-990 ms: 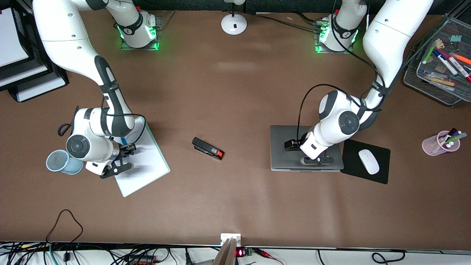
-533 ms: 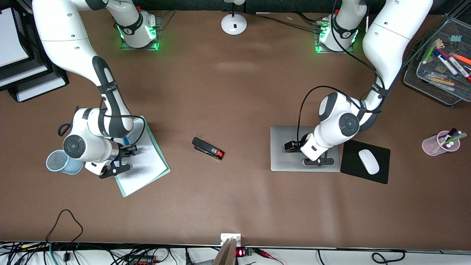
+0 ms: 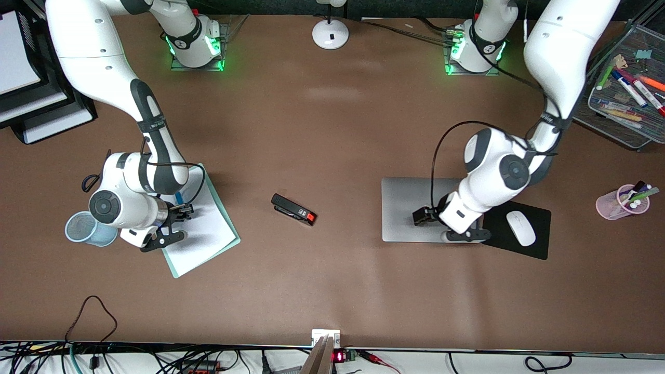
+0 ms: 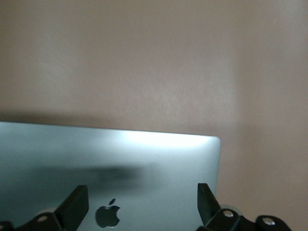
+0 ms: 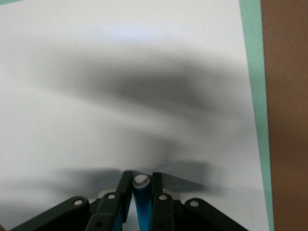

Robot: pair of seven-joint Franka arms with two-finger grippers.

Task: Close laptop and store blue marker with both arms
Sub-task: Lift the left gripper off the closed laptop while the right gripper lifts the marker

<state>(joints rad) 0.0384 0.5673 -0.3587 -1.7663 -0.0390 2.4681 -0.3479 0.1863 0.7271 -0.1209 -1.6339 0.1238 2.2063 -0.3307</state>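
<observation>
The laptop (image 3: 415, 208) lies shut on the table, silver lid up. Its apple logo shows on the lid of the laptop (image 4: 144, 159) in the left wrist view. My left gripper (image 3: 465, 235) hovers open over the lid's end beside the mouse pad; nothing is between the fingers of that gripper (image 4: 139, 204). My right gripper (image 3: 165, 239) is low over the white clipboard (image 3: 208, 234). It is shut on the whitish end of the blue marker (image 5: 142, 195); the right gripper (image 5: 142, 180) pinches it close above the paper. A bit of the blue marker (image 3: 178, 199) shows beside the wrist.
A black stapler (image 3: 293, 209) lies mid-table. A blue mesh cup (image 3: 85, 228) stands next to the right arm's wrist. A white mouse (image 3: 520, 227) sits on a black pad (image 3: 540, 218). A pink pen cup (image 3: 618, 205) and a mesh tray (image 3: 623, 124) of markers are at the left arm's end.
The laptop lid went from nearly down to flat shut. The left gripper shifted toward the mouse pad. The right gripper's fingers closed on the blue marker.
</observation>
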